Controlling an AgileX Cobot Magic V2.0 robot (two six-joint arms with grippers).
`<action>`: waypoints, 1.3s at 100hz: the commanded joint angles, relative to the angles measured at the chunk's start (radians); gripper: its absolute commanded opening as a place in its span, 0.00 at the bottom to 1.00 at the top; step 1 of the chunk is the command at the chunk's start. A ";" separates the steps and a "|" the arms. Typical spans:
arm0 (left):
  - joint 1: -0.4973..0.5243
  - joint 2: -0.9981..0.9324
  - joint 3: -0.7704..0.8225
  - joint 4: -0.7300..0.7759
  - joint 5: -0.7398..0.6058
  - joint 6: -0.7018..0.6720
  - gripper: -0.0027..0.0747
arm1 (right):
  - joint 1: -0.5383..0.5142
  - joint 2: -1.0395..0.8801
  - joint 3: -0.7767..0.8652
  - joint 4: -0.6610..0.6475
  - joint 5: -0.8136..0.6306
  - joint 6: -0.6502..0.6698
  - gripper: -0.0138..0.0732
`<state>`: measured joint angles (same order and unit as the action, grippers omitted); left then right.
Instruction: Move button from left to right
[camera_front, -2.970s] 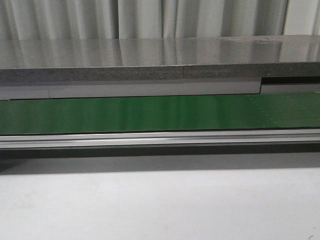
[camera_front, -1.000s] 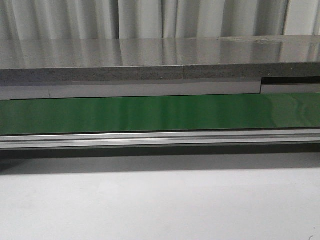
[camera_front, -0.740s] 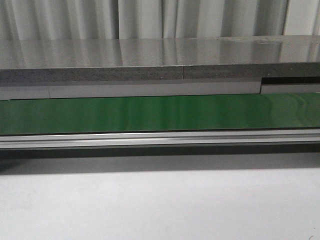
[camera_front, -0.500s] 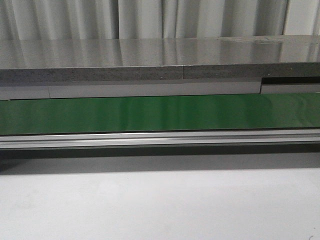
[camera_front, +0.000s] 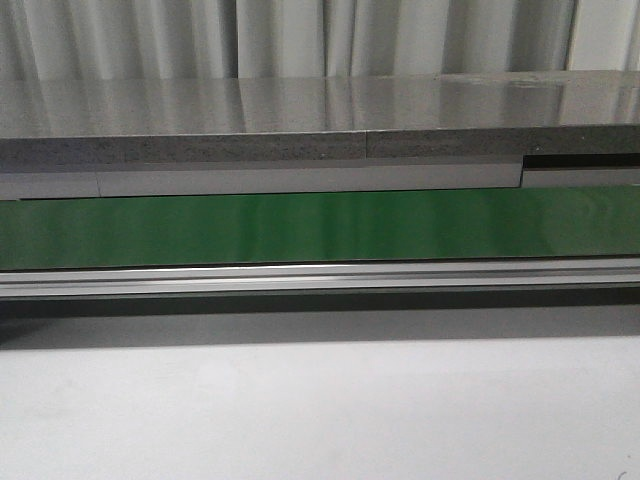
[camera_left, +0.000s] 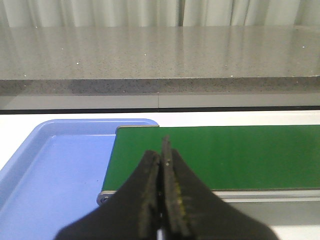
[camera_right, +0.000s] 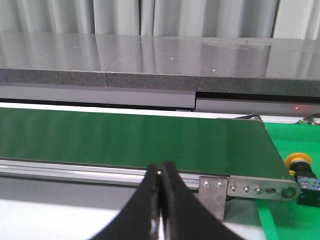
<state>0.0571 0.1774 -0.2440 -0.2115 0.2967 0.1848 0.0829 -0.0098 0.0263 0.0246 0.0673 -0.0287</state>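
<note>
Button (camera_right: 301, 170) lies on a green mat (camera_right: 290, 220) just past the belt (camera_right: 130, 137) end; left gripper (camera_left: 161, 156) and right gripper (camera_right: 160, 171) pressed together, empty.

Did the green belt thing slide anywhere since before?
No. The green conveyor belt sits in the same place against the grey counter behind it.

Front and both wrist cameras face forward, sharing the green belt (camera_front: 320, 228).

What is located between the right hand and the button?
In the right wrist view, the conveyor's metal end bracket lies between the right hand and the button.
</note>
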 joint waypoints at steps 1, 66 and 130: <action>-0.007 0.010 -0.026 -0.012 -0.076 -0.004 0.01 | 0.003 -0.019 -0.016 -0.005 -0.108 0.005 0.08; -0.007 0.010 -0.026 -0.012 -0.076 -0.004 0.01 | 0.003 -0.019 -0.016 -0.005 -0.107 0.005 0.08; -0.007 0.010 -0.019 0.000 -0.158 -0.004 0.01 | 0.003 -0.019 -0.016 -0.005 -0.107 0.005 0.08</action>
<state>0.0571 0.1774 -0.2423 -0.2115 0.2298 0.1848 0.0829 -0.0098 0.0263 0.0246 0.0474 -0.0245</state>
